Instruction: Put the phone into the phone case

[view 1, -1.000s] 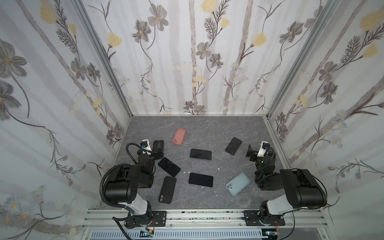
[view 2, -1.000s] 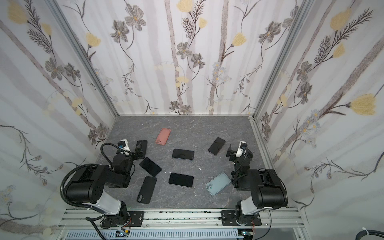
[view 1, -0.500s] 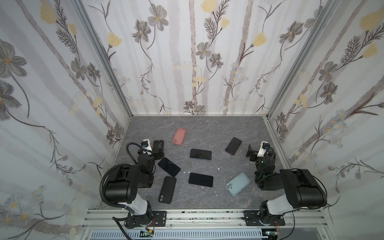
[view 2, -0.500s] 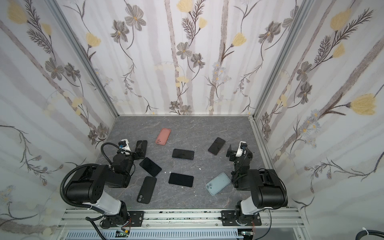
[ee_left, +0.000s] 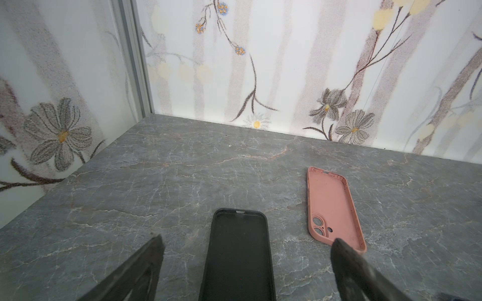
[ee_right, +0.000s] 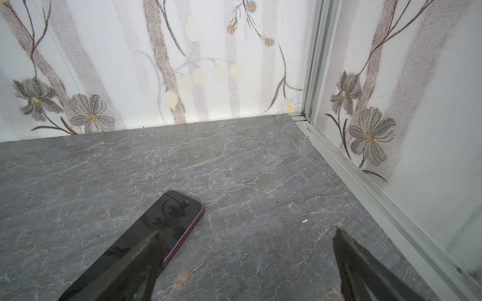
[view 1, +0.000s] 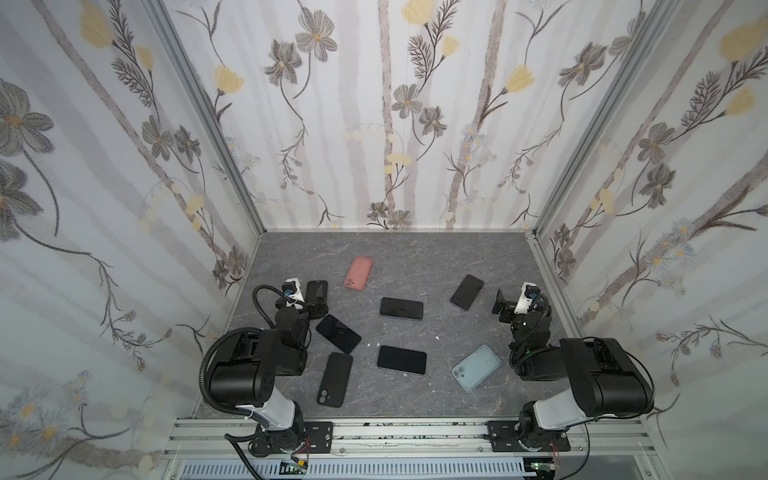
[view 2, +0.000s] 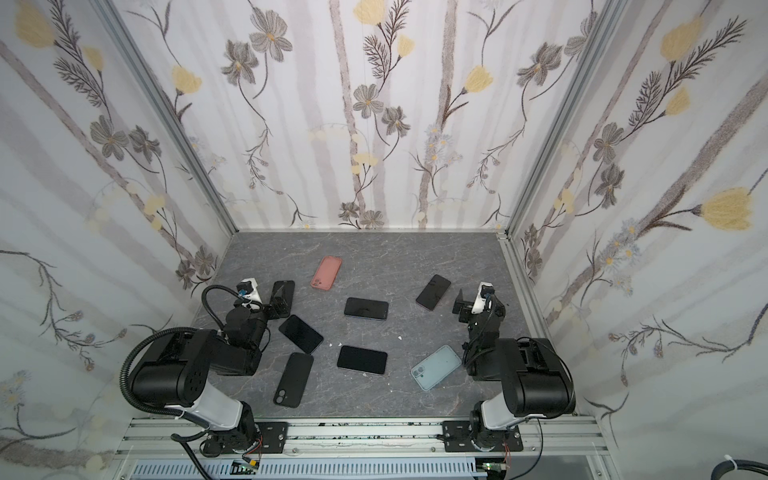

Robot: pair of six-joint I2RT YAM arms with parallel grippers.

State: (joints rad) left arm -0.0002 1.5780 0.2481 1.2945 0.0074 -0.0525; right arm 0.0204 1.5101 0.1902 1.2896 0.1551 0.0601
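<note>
Tabletop (view 1: pixel 415 257) of grey marble pattern, seen from above, strewn with phones and cases, none joined yet. At far left the left fingers (ee_left: pixel 140 268) stand wide apart and empty, straddling a black case (ee_left: pixel 238 247) that lies hollow side up; contact cannot be told. Just right of it lies a pink case (view 1: pixel 358 272), also hollow up. Toward the front a second black case (view 1: pixel 334 379) lies hollow side up. Four dark phones lie screen up: a tilted phone (view 1: pixel 338 333), a far phone (view 1: pixel 401 308) and a near phone (view 1: pixel 402 360) in the middle, and a purple-edged phone (ee_right: pixel 169 213) at right. A blue piece (view 1: pixel 476 367), hollow side up, is a case. At far right the right fingers (ee_right: pixel 365 265) are wide and empty beside the purple-edged phone. Probably best: grip a phone by its long edges, match its camera corner to the case cut-out, seat one end, then press flat while the other arm steadies the case. Count: four phones, four cases.
</note>
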